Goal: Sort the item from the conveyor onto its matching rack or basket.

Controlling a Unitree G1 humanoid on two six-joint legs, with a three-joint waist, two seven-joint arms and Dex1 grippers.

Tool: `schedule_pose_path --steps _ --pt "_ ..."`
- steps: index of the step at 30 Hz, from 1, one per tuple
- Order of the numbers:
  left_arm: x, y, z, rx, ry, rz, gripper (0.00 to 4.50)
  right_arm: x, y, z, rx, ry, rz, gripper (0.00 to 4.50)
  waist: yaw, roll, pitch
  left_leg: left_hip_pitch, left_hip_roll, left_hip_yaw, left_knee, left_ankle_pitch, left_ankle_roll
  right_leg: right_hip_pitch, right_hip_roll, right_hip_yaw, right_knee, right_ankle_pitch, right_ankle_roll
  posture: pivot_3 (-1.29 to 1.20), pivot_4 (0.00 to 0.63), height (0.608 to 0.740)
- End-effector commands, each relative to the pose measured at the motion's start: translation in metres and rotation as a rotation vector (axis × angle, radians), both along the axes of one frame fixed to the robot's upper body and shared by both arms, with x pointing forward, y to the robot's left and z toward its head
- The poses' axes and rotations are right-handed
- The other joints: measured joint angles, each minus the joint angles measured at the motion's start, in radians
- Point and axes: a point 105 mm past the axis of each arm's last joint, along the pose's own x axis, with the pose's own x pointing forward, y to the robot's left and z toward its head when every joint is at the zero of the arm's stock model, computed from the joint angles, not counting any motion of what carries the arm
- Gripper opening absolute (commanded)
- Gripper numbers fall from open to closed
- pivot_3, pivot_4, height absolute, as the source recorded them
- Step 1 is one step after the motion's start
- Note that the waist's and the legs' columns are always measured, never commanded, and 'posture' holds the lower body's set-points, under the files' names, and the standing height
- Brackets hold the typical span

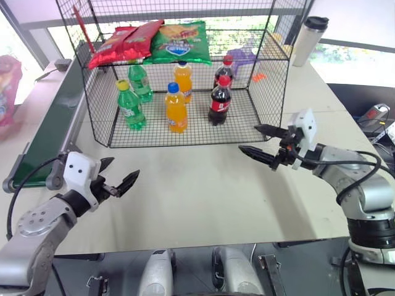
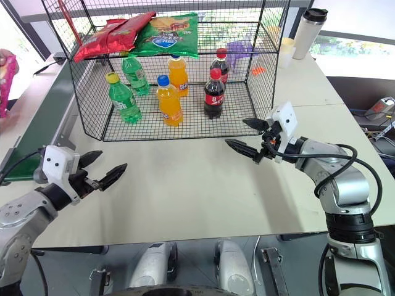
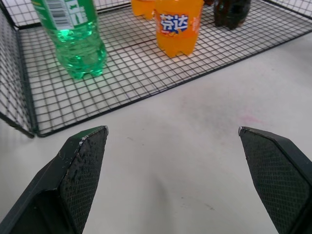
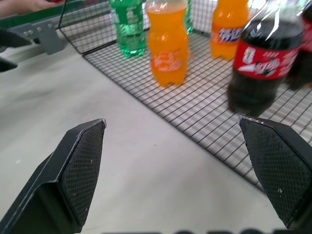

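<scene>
Left hand [image 1: 118,180] and right hand [image 1: 262,143], each with fingers spread wide and empty, hover over the pale desk [image 1: 197,191] in front of the rack [image 1: 185,132]. The left hand sits at about 8 o'clock from the rack, the right at about 4 o'clock. The pink crisps bag [image 1: 7,89] shows at 9 o'clock at the left edge, beyond the dark-green conveyor [image 1: 46,132], well apart from both hands; a person's hand [image 2: 5,120] shows at the top of the bag. On the rack's upper shelf lie red bags [image 1: 123,42] and a green bag [image 1: 180,42]; on its floor stand two green bottles [image 1: 131,106], two orange bottles [image 1: 176,108] and two cola bottles [image 1: 220,101]. A flask [image 1: 308,38] stands at 1 o'clock.
</scene>
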Motion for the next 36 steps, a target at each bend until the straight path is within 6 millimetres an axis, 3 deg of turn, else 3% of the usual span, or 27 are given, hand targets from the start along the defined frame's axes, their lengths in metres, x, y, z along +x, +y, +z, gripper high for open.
schedule_pose_path --steps 1,8,13,27,36 --pt "0.0 0.0 0.009 0.019 -0.035 -0.006 4.43 -0.003 0.006 0.008 -0.001 -0.044 0.016 4.5 0.0 0.0 0.0 0.0 0.0 0.0 0.0 0.0 0.0 0.0 0.0 0.0 0.0 0.0 0.0 0.0 0.15 0.74" --pt "0.001 0.002 0.004 0.04 -0.01 0.045 4.43 -0.002 0.015 0.005 0.006 -0.036 0.025 4.5 0.0 0.0 0.0 0.0 0.0 0.0 0.0 0.0 0.0 0.0 0.0 0.0 0.0 0.001 -0.002 0.0 0.15 0.74" --pt "0.008 0.016 0.005 0.119 -0.044 0.198 4.43 0.003 0.017 -0.001 -0.027 -0.037 0.004 4.5 0.0 0.0 0.0 0.0 0.0 0.0 0.0 0.0 0.0 0.0 0.0 0.0 0.0 0.001 -0.002 0.0 0.15 0.74" --pt "-0.005 0.006 0.013 0.027 -0.06 0.077 4.43 0.007 0.019 -0.007 -0.023 -0.028 0.024 4.5 0.0 0.0 0.0 0.0 0.0 0.0 0.0 0.0 0.0 0.0 0.0 0.0 0.0 0.002 -0.002 0.0 0.15 0.74" --pt "-0.014 0.005 0.01 0.026 -0.053 0.117 4.43 0.016 0.033 -0.008 -0.024 -0.035 0.081 4.5 -0.002 0.0 0.0 0.0 0.0 0.0 0.0 0.0 0.0 0.0 0.0 0.0 0.0 0.002 -0.003 0.0 0.15 0.74"
